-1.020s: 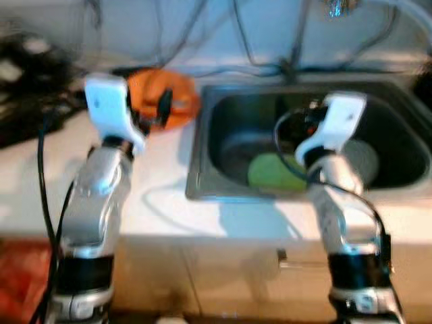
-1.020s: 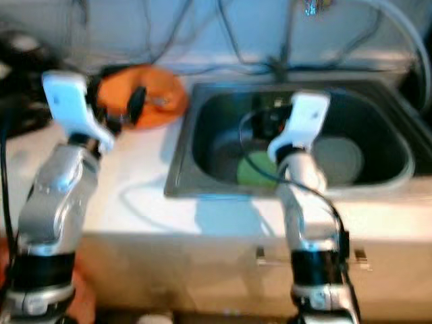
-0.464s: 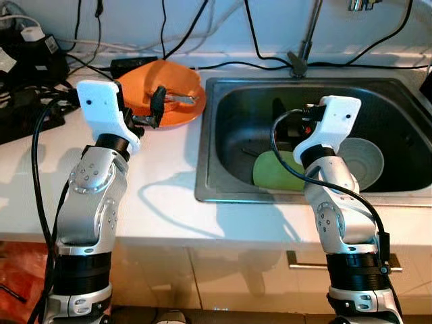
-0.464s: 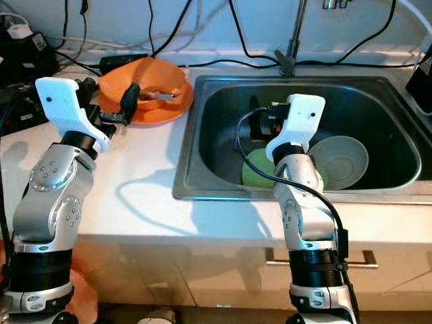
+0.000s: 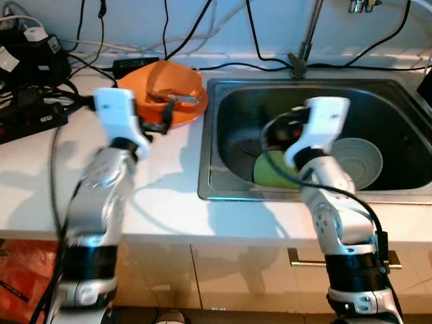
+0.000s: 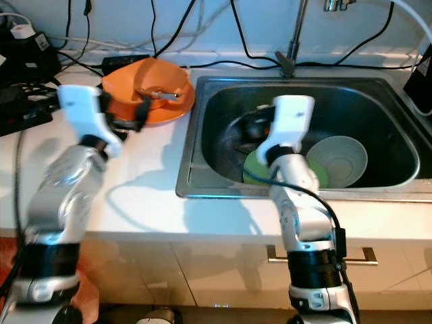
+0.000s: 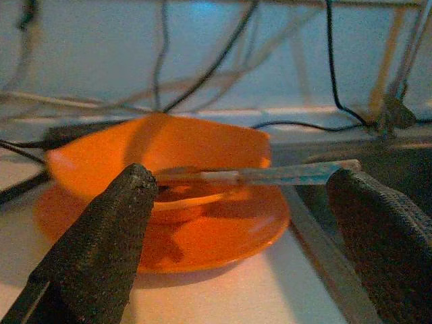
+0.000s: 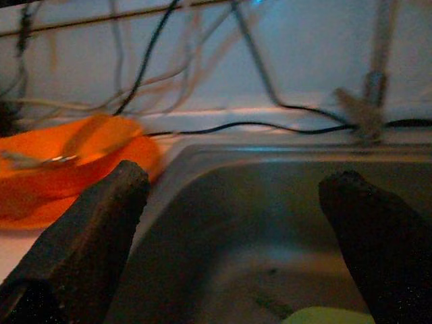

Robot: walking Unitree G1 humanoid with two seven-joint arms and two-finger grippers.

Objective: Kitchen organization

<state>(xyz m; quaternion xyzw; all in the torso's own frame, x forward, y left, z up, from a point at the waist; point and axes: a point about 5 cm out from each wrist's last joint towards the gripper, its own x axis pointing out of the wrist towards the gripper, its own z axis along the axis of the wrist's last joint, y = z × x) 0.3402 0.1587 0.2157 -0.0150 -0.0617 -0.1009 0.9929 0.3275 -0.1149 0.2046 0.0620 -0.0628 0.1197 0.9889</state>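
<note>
An orange bowl (image 5: 165,79) sits on an orange plate (image 5: 190,115) on the white counter, just left of the sink (image 5: 206,169). A utensil (image 7: 283,174) with a bluish handle lies across the bowl. My left gripper (image 7: 241,179) is open, level with the bowl and a short way in front of it, holding nothing. My right gripper (image 8: 235,177) is open and empty over the left half of the sink basin. In the basin lie a green plate (image 5: 270,172) and a pale grey bowl (image 5: 358,158).
A faucet (image 5: 304,54) rises behind the sink. Black power strips and adapters (image 5: 27,88) crowd the counter's back left, with cables (image 5: 256,40) trailing along the wall. A drawer handle (image 5: 304,256) shows below the counter edge.
Both arms are in motion and blurred. My left gripper has shifted right, closer to the orange plate. My right gripper has swung a little left over the sink.
</note>
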